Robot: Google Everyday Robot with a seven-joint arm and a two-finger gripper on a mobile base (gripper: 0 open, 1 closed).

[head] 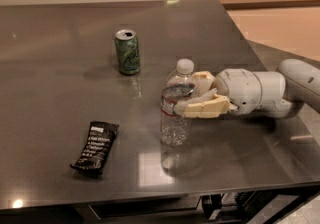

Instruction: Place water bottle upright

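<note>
The water bottle [174, 124] is clear ribbed plastic with a white cap and a narrow label band. It stands upright near the middle of the table [55, 93], with its base on or just above the surface. My gripper [188, 95] reaches in from the right. Its cream fingers [204, 108] are opening around the bottle at label height, one in front and one behind. The white arm [250, 92] extends to the right edge.
A green soda can [127, 52] stands upright behind and to the left of the bottle. A black snack bar wrapper [95, 148] lies flat at the front left. The table's right edge is just below my arm.
</note>
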